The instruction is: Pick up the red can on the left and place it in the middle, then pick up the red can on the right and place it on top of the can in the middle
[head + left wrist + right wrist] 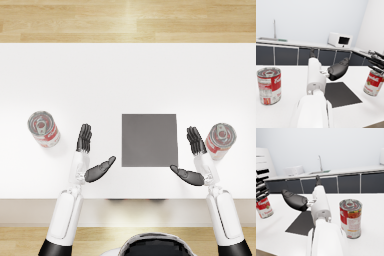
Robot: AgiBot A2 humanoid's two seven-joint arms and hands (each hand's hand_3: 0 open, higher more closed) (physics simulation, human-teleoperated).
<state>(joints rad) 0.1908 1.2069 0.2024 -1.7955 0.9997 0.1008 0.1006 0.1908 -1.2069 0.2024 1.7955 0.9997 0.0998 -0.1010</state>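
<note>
Two red soup cans stand upright on the white table. The left can is well to the left of my left hand, which is open with fingers straight and thumb spread, holding nothing. The right can stands just right of my right hand, also open and apart from the can. A dark grey square mat lies in the middle between both hands. In the left wrist view the left hand shows its thumb; the far can stands beyond the mat.
The white table stretches far ahead; its front edge runs just below my hands. Kitchen counters with a sink and a white microwave stand in the background, away from the table.
</note>
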